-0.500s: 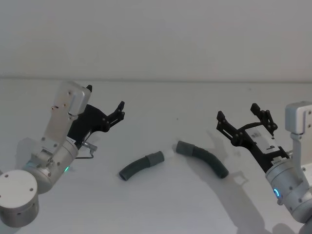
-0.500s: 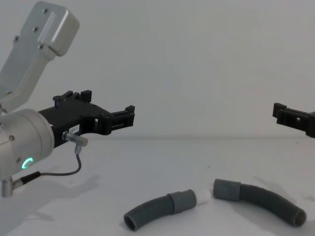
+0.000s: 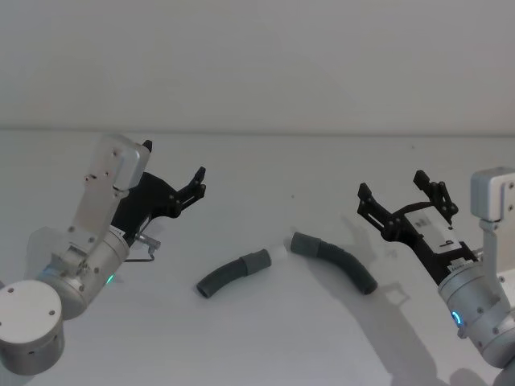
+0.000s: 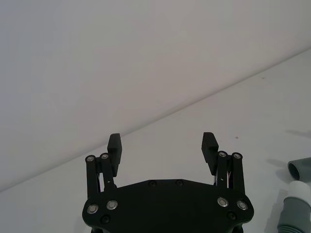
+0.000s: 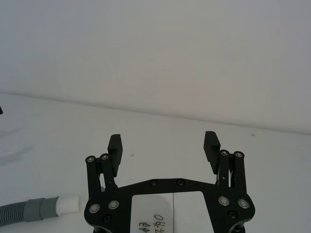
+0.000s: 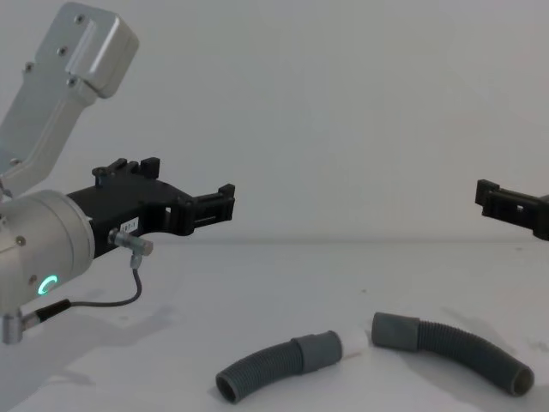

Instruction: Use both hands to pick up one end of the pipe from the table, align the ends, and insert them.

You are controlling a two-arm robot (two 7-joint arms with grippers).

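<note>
Black left gripper (image 3: 199, 180) hangs above the table (image 3: 241, 346), fingers spread wide, well left of the 2 pipe pieces. The white-tipped piece (image 3: 229, 275) lies mid-table, its spigot (image 3: 278, 252) just beside the socket cuff (image 3: 303, 242) of the plain piece (image 3: 342, 264). Right gripper (image 3: 392, 184) hovers further right, spread too. I'd grab each piece right behind its cuff, keeps ends steerable.

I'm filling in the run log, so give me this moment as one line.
left pincer: open, empty, raised | right pincer: open, empty, raised | white-tipped hose, socket hose: on table, cuffs facing, unjoined
</note>
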